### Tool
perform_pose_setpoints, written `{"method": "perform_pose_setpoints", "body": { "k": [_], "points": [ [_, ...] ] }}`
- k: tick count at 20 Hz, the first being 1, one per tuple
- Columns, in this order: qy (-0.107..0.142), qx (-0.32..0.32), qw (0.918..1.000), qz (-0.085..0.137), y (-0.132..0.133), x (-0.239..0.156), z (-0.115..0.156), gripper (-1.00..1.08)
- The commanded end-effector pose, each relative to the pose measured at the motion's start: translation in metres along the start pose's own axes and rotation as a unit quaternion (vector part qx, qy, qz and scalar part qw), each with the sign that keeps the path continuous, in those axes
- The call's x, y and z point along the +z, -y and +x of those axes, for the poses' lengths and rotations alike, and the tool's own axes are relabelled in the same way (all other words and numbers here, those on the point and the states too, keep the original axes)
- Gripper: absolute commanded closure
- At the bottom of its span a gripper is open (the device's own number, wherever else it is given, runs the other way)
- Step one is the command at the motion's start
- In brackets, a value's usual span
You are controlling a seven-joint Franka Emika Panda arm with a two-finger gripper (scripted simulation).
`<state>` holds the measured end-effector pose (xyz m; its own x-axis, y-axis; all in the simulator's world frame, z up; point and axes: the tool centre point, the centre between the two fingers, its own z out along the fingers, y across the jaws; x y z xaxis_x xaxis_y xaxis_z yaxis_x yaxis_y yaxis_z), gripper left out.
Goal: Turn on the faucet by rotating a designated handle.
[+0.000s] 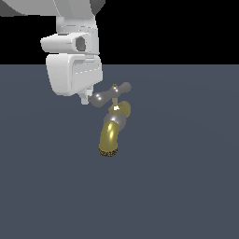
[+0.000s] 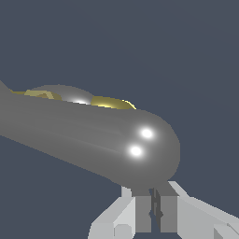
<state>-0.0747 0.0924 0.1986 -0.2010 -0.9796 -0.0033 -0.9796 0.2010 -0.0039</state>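
1. Gripper (image 1: 84, 99): white hand enters from the top edge, on the exterior view's left. Wrist view shows the gripper (image 2: 154, 205) with its fingers (image 2: 144, 212) nearly pressed together, only a thin slit between them; jaws closed, nothing held.
2. Handle (image 1: 111, 94): grey crossbar; its left knob lies just beside the fingertips. Whether they touch, I cannot tell. In the wrist view the handle (image 2: 93, 135) fills mid-frame.
3. Faucet (image 1: 112, 130): brass spout curves down below the handle, near the middle of the dark grey floor (image 1: 186, 186), mouth facing down.
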Motion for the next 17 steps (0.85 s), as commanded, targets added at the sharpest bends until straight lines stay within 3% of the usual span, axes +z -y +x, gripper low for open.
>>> {"method": "perform_pose_setpoints", "body": {
  "k": [1,17],
  "points": [
    [-0.001,0.014,0.9999,-0.001,0.002,0.0,0.024,1.08],
    [-0.002,0.019,0.9998,-0.002,-0.006,0.0,0.087,1.08]
  ]
}}
